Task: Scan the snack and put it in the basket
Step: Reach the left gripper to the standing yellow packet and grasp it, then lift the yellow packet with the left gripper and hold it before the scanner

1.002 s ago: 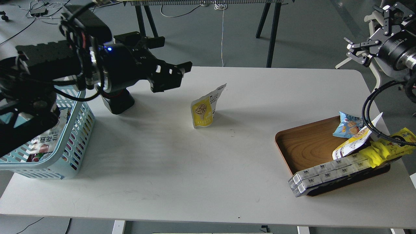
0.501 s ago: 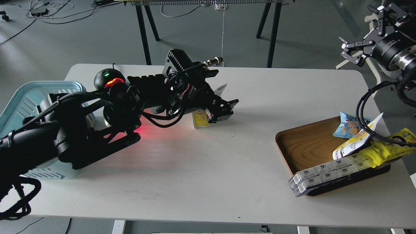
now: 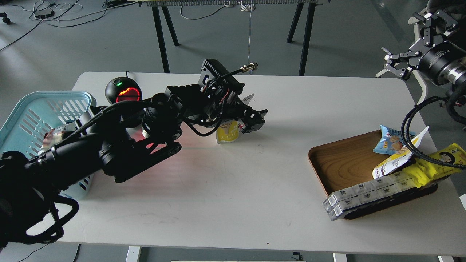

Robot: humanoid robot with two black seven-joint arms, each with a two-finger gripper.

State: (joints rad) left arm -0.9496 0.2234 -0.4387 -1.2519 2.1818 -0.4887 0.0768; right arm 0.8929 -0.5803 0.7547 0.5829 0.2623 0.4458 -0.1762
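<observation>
The snack (image 3: 228, 132) stands upright at the table's middle; its yellow lower front shows, and its white top tip pokes out behind my left gripper. My left gripper (image 3: 256, 120) is right at the pouch's upper right side, fingers apart and covering its upper half; I cannot tell whether they touch it. The light blue basket (image 3: 25, 109) stands at the table's left edge, partly behind my left arm, with packs inside. My right gripper (image 3: 395, 60) hangs open and empty off the table's far right corner.
A black round scanner (image 3: 123, 91) glowing red stands between basket and snack. A brown wooden tray (image 3: 342, 160) at the right holds a light-blue bag (image 3: 390, 139), a long yellow pack (image 3: 437, 163), another pouch and long clear boxes (image 3: 364, 194).
My left arm has swung from over the basket across to the snack, and its gripper has come down. The snack stays standing. The right gripper barely shifted.
</observation>
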